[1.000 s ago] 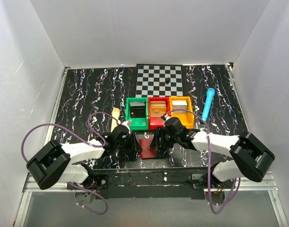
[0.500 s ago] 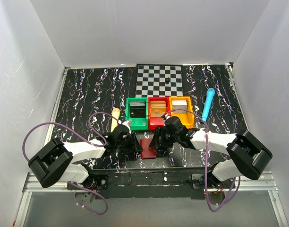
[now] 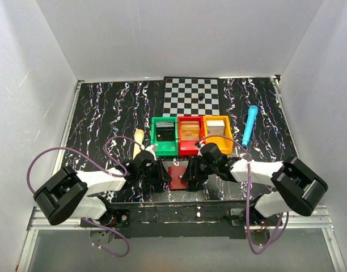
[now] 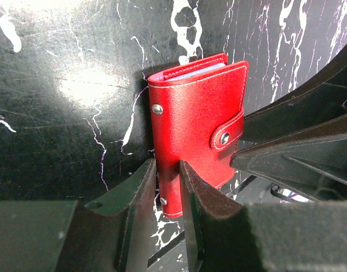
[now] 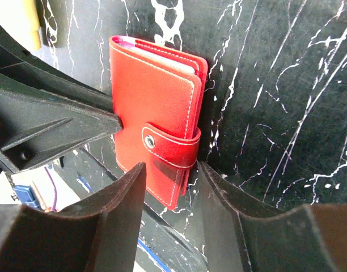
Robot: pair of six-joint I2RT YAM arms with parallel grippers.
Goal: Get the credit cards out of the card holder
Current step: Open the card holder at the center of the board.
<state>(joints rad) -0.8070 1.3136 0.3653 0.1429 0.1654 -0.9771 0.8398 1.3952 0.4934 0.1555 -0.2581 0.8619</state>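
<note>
Two grippers meet at the card holder (image 4: 193,113): the left gripper (image 4: 168,170) has its narrow jaws pinched on the holder's lower corner by the spine, while the right gripper (image 5: 172,173) straddles the snap strap (image 5: 165,148) end, jaws wider apart, can't tell if they press it. The card holder is closed, strap snapped, lying on the black marbled table (image 4: 60,130) between both arms, just in front of the red bin (image 3: 189,149), with the green bin (image 3: 155,136) and orange bin (image 3: 228,141) flanking.

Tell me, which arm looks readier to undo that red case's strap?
Right. The right gripper straddles the card holder at its snap strap end, jaws apart; the left gripper sits over the spine corner, likely steadying.
</note>
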